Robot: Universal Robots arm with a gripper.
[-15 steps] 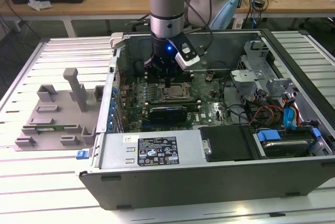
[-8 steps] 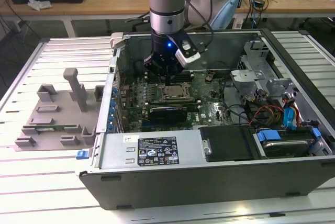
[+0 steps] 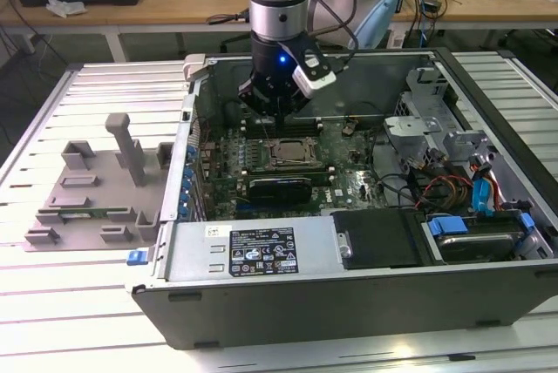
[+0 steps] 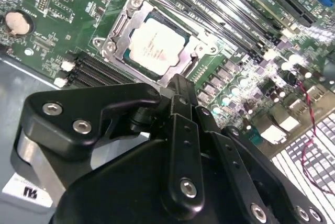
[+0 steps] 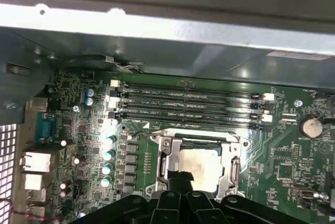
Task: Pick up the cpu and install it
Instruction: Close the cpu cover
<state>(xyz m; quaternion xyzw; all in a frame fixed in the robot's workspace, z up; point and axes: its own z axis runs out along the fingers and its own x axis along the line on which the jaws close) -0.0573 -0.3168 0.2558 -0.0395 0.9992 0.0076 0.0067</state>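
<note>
In the exterior view, the gripper (image 3: pixel 273 113) is seen hanging inside the open computer case (image 3: pixel 261 299), low over the motherboard (image 3: pixel 349 183). The cpu (image 3: pixel 290 153) is found lying in the socket frame (image 3: pixel 269 152) at the middle of the board. It sits just on the near side of the gripper and apart from it.

Over to the second wrist view. The gripper (image 4: pixel 178 84) looks drawn closed, its tips brought together, and nothing is held between them. The cpu (image 4: pixel 157 46) is shown just beyond those tips. It is a flat square with a pale silvery lid, faint print on top and a thin darker rim, bounded all round by the metal frame (image 4: pixel 116 41).

In the first wrist view, the cpu (image 5: pixel 203 165) is partly covered by the closed gripper (image 5: pixel 179 176), and long memory slots (image 5: pixel 188 103) are seen on its far side.

The chip is judged light, stiff and smooth-topped, so easily slipped, with a delicate underside. It would best be taken by two opposite edges and kept level.
</note>
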